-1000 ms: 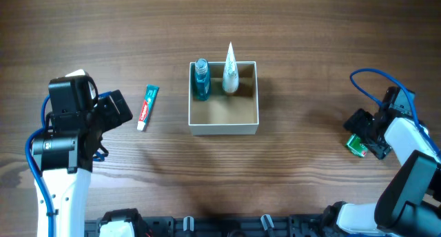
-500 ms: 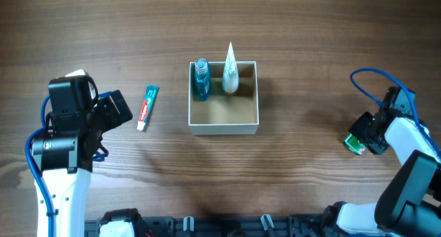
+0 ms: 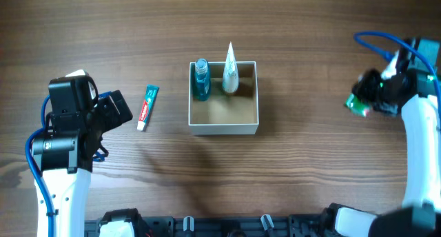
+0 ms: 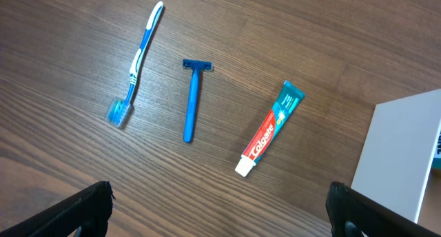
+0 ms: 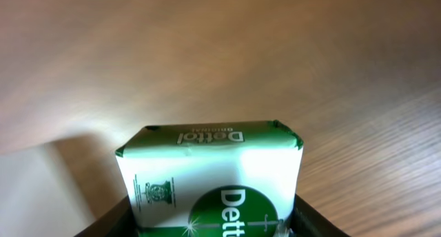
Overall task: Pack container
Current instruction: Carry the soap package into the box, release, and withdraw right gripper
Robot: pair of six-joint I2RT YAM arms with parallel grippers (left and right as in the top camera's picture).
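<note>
- The right tool (image 3: pixel 364 102) sits at the right edge of the overhead frame. Its jaws are closed on a green soap bar (image 5: pixel 210 175), one finger on each long side. The wrist view shows the bar seated squarely between them and apparently clear of the counter (image 3: pixel 310 44).
- The container (image 3: pixel 224 129) stands at frame centre, well apart from that tool, so I judge the step in hand to be carrying the bar leftward across the frame to it.
- A blue bottle (image 3: pixel 200 80) and a white tube (image 3: pixel 230 71) stand upright along the container's upper wall. The lower half of its tan floor is bare, which makes it the sensible target.
- The bar should travel high enough to clear the right wall, and descend only once it is fully over the bare patch.
- It is better to come down over the lower part of the box, because a brush against either upright item would likely tip it.
- The grip should stay firm, as the wrapper looks glossy and may slip. The jaws should part only when the bar is low, close to the floor.
- The left tool (image 3: pixel 117 107) hangs at the left of the frame with its jaws wide apart and nothing in them. Below it lie a toothpaste (image 4: pixel 269 130), razor (image 4: pixel 193 99) and toothbrush (image 4: pixel 136 61), and it is well clear of the right arm's path.
</note>
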